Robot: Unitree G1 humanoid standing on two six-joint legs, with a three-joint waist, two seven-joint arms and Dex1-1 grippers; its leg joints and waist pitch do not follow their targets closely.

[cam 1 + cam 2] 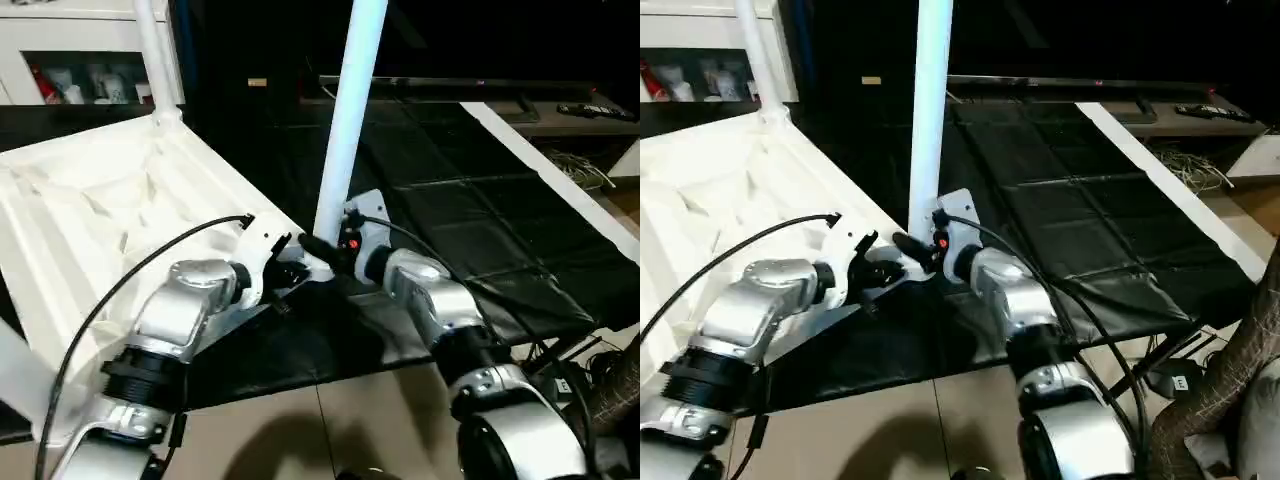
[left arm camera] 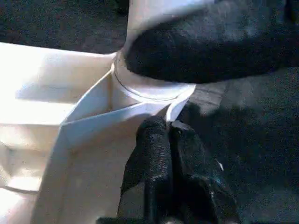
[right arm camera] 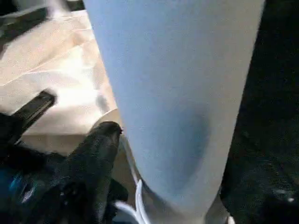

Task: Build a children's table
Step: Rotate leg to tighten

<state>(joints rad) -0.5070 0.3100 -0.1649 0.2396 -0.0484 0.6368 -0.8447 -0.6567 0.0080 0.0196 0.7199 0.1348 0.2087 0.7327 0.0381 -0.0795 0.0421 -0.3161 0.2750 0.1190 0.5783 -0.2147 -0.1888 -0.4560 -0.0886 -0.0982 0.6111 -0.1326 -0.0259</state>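
- Your right gripper (image 1: 318, 247) sits at the foot of the upright leg (image 1: 348, 120); the leg rises straight up from just in front of its fingers, long axis near vertical, foot in the near corner socket (image 2: 149, 88) of the upturned table top (image 1: 110, 200).
- In the right wrist view one black finger (image 3: 96, 154) lies beside the leg's base; the second is hidden behind the leg, so you cannot tell whether the jaws clamp the leg or merely stand around it; treat the hold as unproven.
- Your left gripper (image 2: 169, 140) has its two fingers pressed together with the top's thin rim between them; its tips rest at the top's corner rim, just short of the socket collar, with the right gripper's dark finger lying across the leg beyond them.
- Both grippers meet at this one corner, tips nearly touching; the right one is the nearer to the leg itself, the left the nearer to the top's rim.
- A second leg (image 1: 155, 60) stands in the far corner, well away from both tools, past the ribbed underside.
- Judgement: the coming move turns on that vertical axis; any push or twist should run straight down along the leg into the socket, with the left tool steadying the rim; a sideways shove could lever the leg out of true.
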